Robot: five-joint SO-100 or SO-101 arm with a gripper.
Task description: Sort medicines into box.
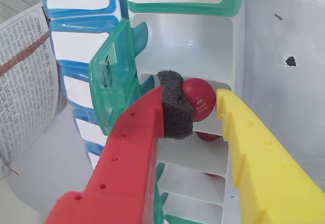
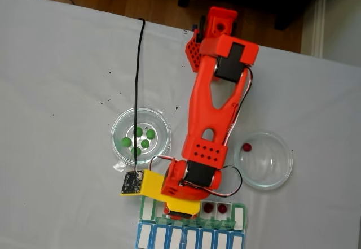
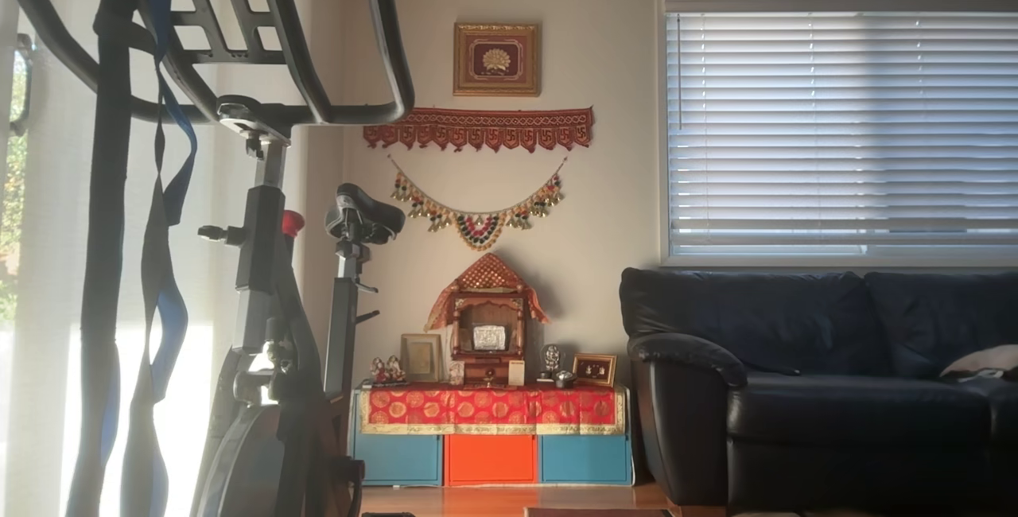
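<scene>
My gripper (image 1: 203, 109) is clamped on a dark red pill (image 1: 199, 98), pinched between the grey foam pad (image 1: 175, 107) on my red finger and my yellow finger (image 1: 254, 148). The pill bears a pale mark that looks like an "m". I hold it over an open white compartment of the pill box (image 1: 203, 46), whose green lid (image 1: 109, 76) stands tilted up beside it; the dark writing on that lid is too blurred to read. Another red pill (image 1: 208, 136) lies in the compartment just below my fingers. The blue row of lids (image 1: 76, 41) runs alongside the green one, and printed paper (image 1: 25, 82) lies past it, its text too small to read.

In the fixed view my arm (image 2: 211, 130) reaches down to the box (image 2: 192, 226), where two red pills (image 2: 215, 208) sit in open compartments. A glass dish (image 2: 140, 131) on the left holds five green pills (image 2: 139, 139); the dish on the right (image 2: 263, 160) holds one red pill (image 2: 247, 147).
</scene>
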